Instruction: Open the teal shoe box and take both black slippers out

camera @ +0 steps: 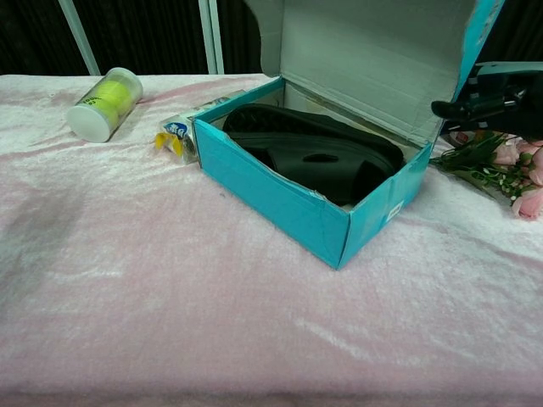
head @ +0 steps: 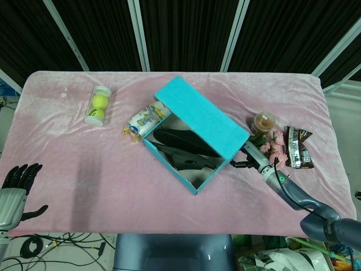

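Teal shoe box (head: 181, 169) mid-table, long axis running from 10 to 4 o'clock, lid (head: 201, 117) raised on the far side. Black slippers (head: 183, 148) inside, lengthwise. Lid's pale inner face visible in chest view only; left hand (head: 14, 189) in head view only, at 8 o'clock, fingers apart, holding nothing. Right hand (camera: 488, 95) at box's 3 o'clock end, by the lid; grip impossible to tell.

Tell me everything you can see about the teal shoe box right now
The teal cardboard shoe box sits open at mid-table, skewed to the table edge, on the pink velvety cloth. Its hinged lid stands raised, pale grey inside, with the right hand at its end. Black slippers lie inside. A small white label shows on one end. A snack packet lies against its far corner.
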